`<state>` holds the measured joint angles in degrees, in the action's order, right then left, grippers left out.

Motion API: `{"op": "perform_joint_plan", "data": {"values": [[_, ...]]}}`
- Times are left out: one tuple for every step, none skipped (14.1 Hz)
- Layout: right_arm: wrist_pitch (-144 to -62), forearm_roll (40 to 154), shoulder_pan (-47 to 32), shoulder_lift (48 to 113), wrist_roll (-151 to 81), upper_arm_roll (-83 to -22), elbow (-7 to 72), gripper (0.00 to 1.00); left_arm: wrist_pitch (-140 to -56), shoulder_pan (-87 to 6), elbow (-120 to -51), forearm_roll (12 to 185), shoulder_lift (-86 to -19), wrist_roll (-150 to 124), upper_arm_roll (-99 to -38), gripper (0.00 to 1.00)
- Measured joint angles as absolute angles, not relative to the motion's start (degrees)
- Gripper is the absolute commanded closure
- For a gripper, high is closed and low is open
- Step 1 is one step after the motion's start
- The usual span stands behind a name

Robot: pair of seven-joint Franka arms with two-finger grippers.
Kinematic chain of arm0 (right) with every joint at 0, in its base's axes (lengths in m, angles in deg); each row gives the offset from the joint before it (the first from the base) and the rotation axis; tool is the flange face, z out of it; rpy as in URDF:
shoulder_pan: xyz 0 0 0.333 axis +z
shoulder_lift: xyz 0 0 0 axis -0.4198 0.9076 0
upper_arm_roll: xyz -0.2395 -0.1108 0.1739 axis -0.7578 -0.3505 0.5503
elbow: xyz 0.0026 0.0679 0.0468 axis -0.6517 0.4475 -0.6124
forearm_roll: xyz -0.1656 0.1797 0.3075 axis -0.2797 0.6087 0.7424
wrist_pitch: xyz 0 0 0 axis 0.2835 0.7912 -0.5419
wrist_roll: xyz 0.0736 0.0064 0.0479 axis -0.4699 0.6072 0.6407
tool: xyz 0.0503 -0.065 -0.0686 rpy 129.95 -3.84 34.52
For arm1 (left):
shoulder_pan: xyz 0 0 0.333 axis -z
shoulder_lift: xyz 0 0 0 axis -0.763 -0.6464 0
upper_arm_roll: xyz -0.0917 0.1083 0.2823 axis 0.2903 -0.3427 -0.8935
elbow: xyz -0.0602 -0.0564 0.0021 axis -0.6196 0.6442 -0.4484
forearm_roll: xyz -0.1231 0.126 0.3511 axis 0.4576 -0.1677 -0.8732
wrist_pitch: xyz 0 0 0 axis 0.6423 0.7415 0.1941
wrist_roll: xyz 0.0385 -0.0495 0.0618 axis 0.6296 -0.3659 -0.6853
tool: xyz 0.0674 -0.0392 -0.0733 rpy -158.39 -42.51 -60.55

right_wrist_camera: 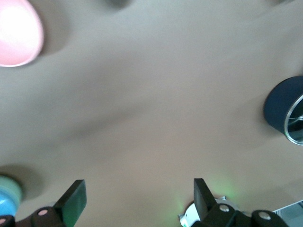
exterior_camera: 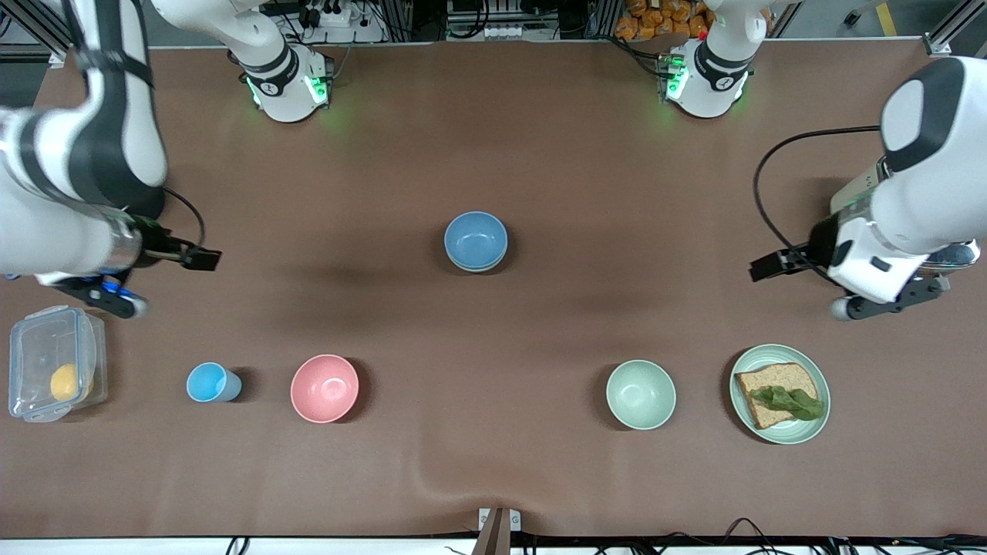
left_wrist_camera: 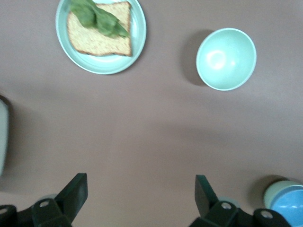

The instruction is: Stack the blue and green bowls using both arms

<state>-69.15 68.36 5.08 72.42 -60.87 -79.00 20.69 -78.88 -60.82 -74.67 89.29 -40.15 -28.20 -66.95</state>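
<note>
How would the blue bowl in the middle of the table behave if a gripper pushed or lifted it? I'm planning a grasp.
The blue bowl already sits nested in a green bowl, so a push would probably slide both together. Its matte rounded wall looks rigid. Lifted by the rim, it may tilt, or come away alone.

The brown surface (exterior_camera: 540, 154) is carrying a row of things nearest the front camera: a clear lidded container (exterior_camera: 52, 362) at the right arm's end, then a light-blue cup (exterior_camera: 210, 382), a pink bowl (exterior_camera: 325, 388), a pale mint bowl (exterior_camera: 641, 394) and a mint plate (exterior_camera: 817, 381) at the left arm's end. Farther from the camera, mid-surface, the blue bowl (exterior_camera: 476, 237) is sitting in the green bowl (exterior_camera: 474, 267), whose rim is just showing beneath it.
</note>
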Motion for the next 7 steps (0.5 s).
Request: {"op": "perform_joint_plan", "data": {"values": [[-67.0,68.3,5.3,71.5,-60.9,-79.0,17.5,0.00,-79.0,-62.1,-74.7,88.4,-40.2,-26.8,-66.9,0.00],[-65.9,68.2,5.5,70.1,-60.9,-79.0,15.3,0.00,-79.2,-63.3,-74.7,88.2,-40.2,-25.1,-66.9,0.00],[-65.4,68.2,5.6,68.6,-60.9,-78.9,14.1,0.00,-79.2,-64.4,-74.7,88.2,-40.2,-23.3,-67.0,0.00],[-65.5,68.2,5.7,67.3,-60.8,-78.7,13.8,0.00,-79.2,-65.2,-74.7,88.2,-40.2,-21.9,-67.0,0.00],[-65.8,67.9,6.0,66.6,-60.8,-78.5,13.8,0.00,-79.3,-65.4,-74.7,88.2,-40.1,-21.2,-67.0,0.00],[-66.5,67.4,6.7,66.4,-60.7,-78.4,13.9,0.00,-79.3,-65.1,-74.7,88.2,-40.0,-21.0,-67.2,0.00],[-67.6,66.9,7.8,66.6,-60.7,-78.3,14.0,0.00,-79.4,-64.2,-74.7,88.2,-39.5,-21.0,-67.9,0.00]]}}
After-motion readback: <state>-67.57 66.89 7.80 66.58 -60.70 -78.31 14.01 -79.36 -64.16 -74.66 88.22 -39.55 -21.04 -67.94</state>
